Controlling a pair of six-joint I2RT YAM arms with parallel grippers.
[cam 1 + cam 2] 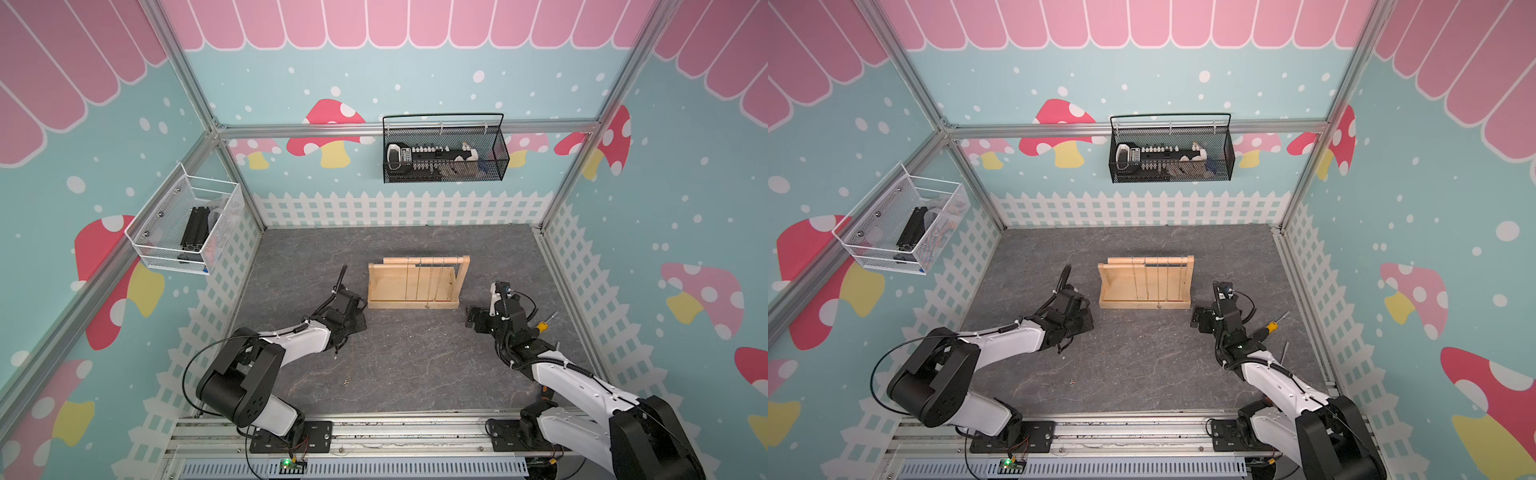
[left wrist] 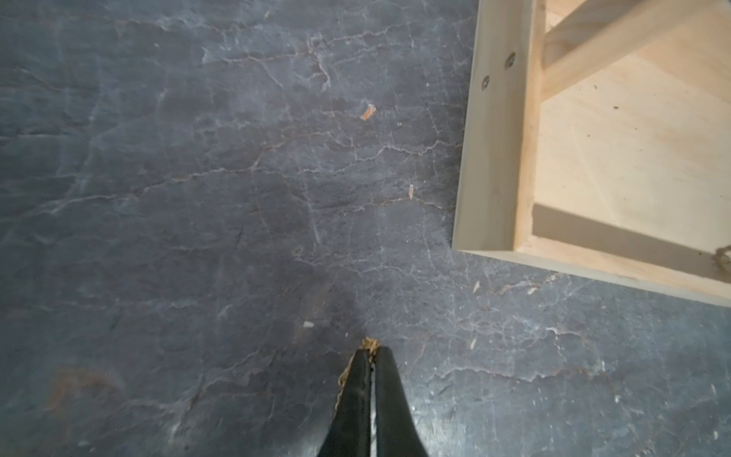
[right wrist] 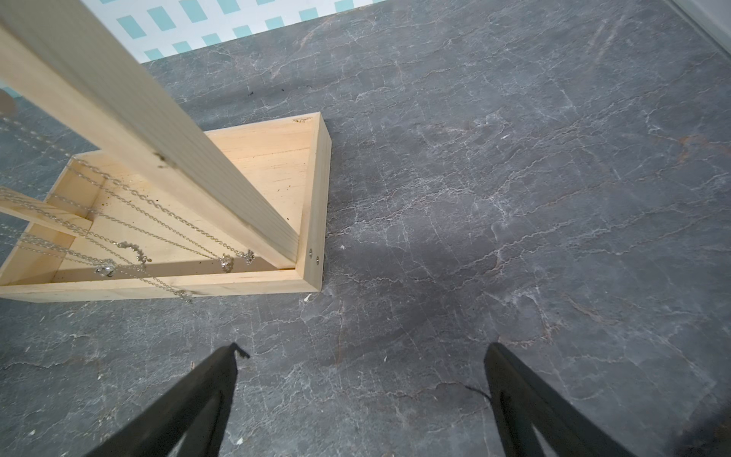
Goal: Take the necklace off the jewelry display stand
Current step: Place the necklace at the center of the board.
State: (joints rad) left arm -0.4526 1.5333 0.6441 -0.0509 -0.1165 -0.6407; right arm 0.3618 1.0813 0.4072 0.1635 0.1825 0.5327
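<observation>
gold necklace (image 2: 369, 343): tail on tabletop (image 1: 415, 365) at 6 o'clock from stand, top pinched in left gripper (image 2: 372, 354) at 8, fingers clamped tight. right gripper (image 3: 364, 352) wide, empty, at 4. Then jewelry display stand (image 1: 386, 286), other chains (image 1: 418, 282) on its rail. Risks: tip-only pinch slips, dragging tail snags.

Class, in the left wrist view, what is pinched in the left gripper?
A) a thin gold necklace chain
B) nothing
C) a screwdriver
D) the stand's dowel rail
A: the left gripper is shut on the gold necklace chain, apart from the jewelry display stand.
</observation>
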